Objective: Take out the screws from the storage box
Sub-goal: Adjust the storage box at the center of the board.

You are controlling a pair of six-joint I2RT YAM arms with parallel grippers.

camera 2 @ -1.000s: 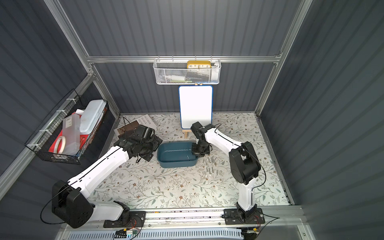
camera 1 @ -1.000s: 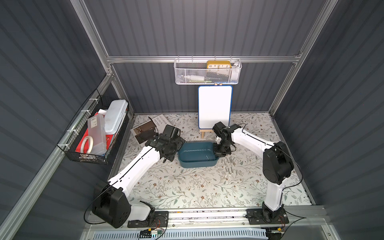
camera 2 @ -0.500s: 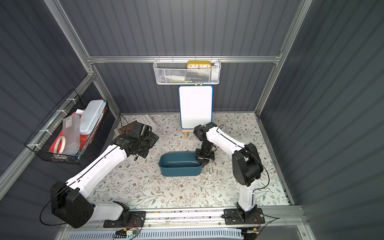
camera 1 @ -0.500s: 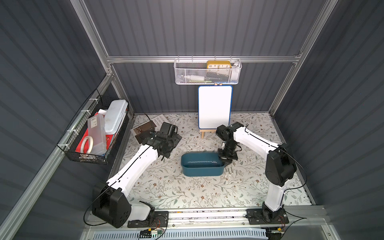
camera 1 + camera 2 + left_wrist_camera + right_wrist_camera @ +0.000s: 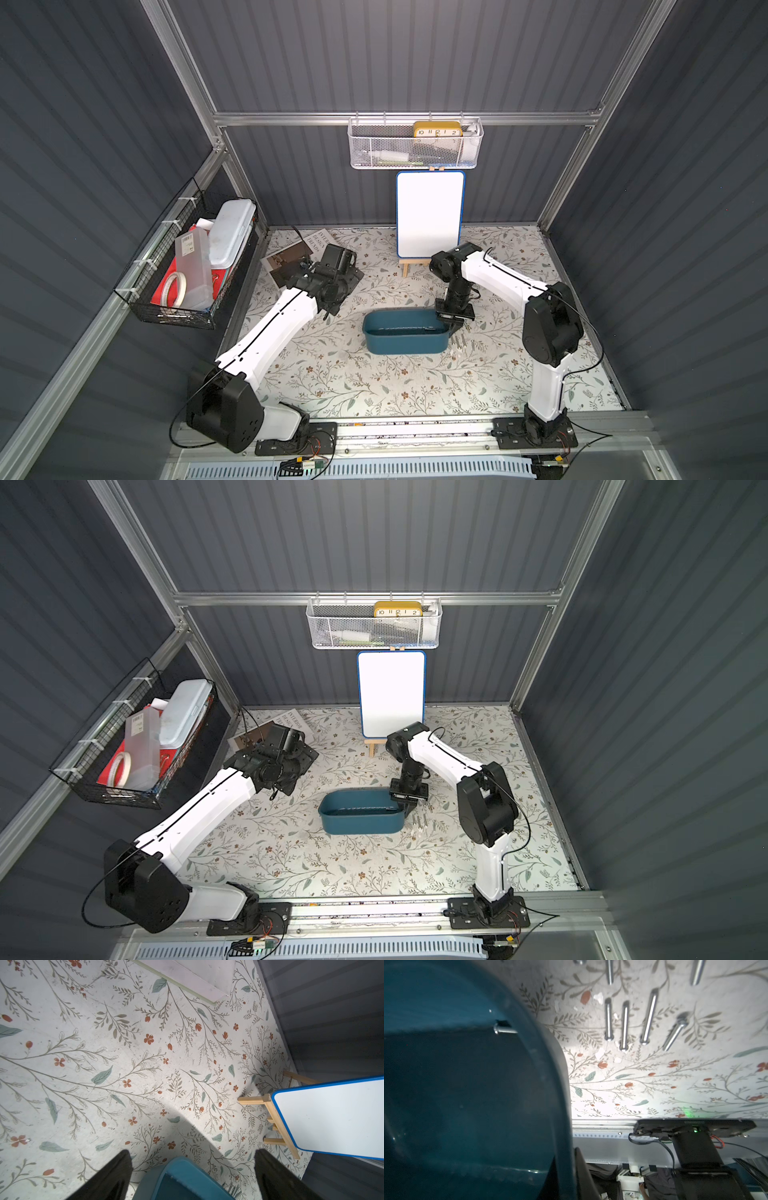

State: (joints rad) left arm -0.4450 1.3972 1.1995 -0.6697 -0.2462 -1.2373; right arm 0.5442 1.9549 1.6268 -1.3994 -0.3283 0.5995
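Note:
The teal storage box (image 5: 405, 336) (image 5: 361, 814) sits mid-table. My right gripper (image 5: 451, 318) (image 5: 405, 798) (image 5: 564, 1172) is shut on the rim at the box's right end. Several silver screws (image 5: 459, 343) (image 5: 420, 825) (image 5: 625, 1024) lie on the mat just right of the box. One short screw (image 5: 504, 1029) rests inside the box by its wall. My left gripper (image 5: 336, 297) (image 5: 286, 779) (image 5: 192, 1153) stands open and holds nothing, back-left of the box. The box's corner (image 5: 178, 1176) and the screws (image 5: 232, 1190) show in the left wrist view.
A whiteboard on a wooden easel (image 5: 430, 220) stands at the back centre. A magazine (image 5: 291, 257) lies at the back left beside my left wrist. A black wire basket (image 5: 187, 270) hangs on the left wall and a white mesh basket (image 5: 415, 145) on the back wall.
The box has moved toward the front of the table in my right gripper. My left gripper, earlier at the box's left end, has drawn back toward the magazine.

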